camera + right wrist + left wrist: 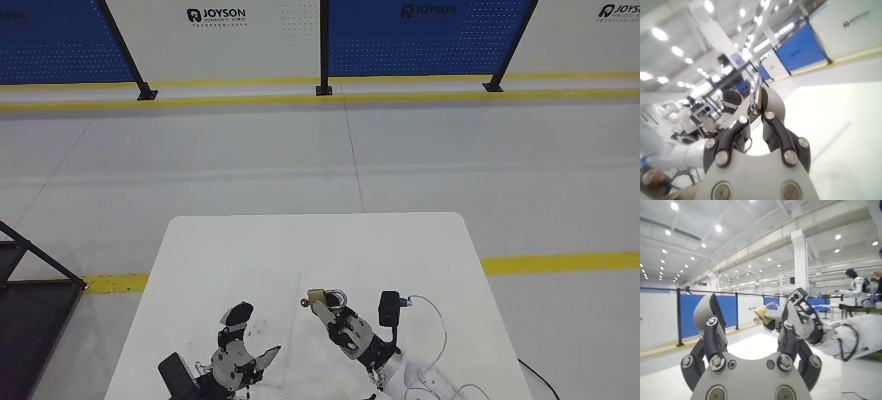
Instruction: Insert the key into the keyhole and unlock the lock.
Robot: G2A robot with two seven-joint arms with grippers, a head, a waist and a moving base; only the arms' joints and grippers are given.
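Holding lock [762, 313], small, rigid, likely dense, above table [300, 250] near middle: right pincer [758, 106] clamped on its body; key [757, 320], seemingly at its left end, best pinched by its flat head; left pincer [250, 335] apart.

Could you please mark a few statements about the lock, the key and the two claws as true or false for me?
1. The right claw is shut on the padlock. True.
2. The left claw holds the key. False: it is open and empty; the key sticks out of the padlock's brass end.
3. The padlock lies flat on the table. False: the right claw holds it up off the table.
4. The padlock has a brass body and a silver shackle. True.
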